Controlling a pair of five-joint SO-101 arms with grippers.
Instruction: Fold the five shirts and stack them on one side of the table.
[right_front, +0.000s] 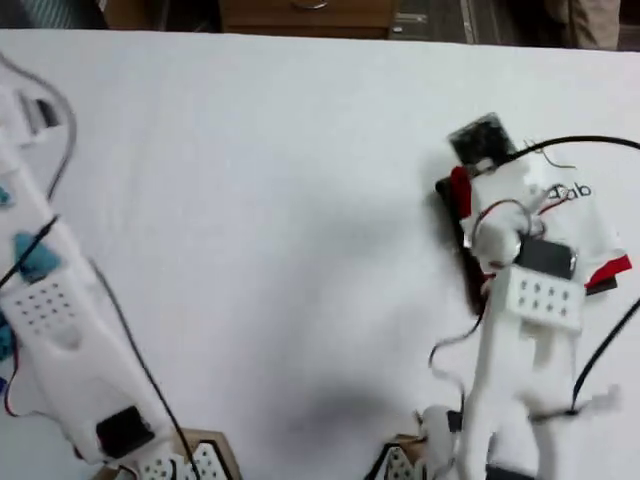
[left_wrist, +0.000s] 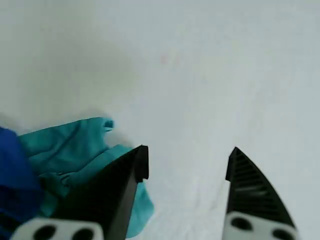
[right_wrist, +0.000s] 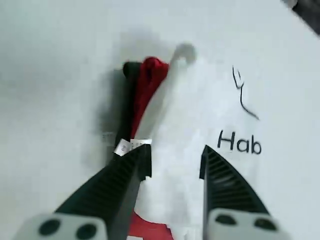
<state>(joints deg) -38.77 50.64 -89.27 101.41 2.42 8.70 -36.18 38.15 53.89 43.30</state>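
**Three shirts stacked on one side, two waiting on the other**

We see the white table (right_front: 280, 200) split into two work zones, and we judge that is deliberate: finished shirts go to the right arm's side, and loose ones wait on the left arm's side.

The right arm (right_front: 520, 330) stands over the stack, probably to press it or square it up. The left arm (right_front: 60, 340) lies along the opposite edge, near the shirts that are not yet folded.

In the stack, the white shirt (right_wrist: 215, 105) with printed lettering lies on top. A red shirt (right_wrist: 150, 75) and a black shirt (right_wrist: 129, 95) show along one edge beneath it, so the layers sit slightly offset.

On the other side, a teal shirt (left_wrist: 70, 145) lies crumpled, with a blue shirt (left_wrist: 12, 175) touching it. Too little of the blue one is visible for us to tell whether it is folded.

The right gripper (right_wrist: 172, 160) hangs over the white shirt near the stack's layered edge, its jaws parted and grasping nothing. The left gripper (left_wrist: 187, 170) has its jaws spread wide and empty, with one finger just over the teal shirt's edge. It seems to be lined up for the next pick.
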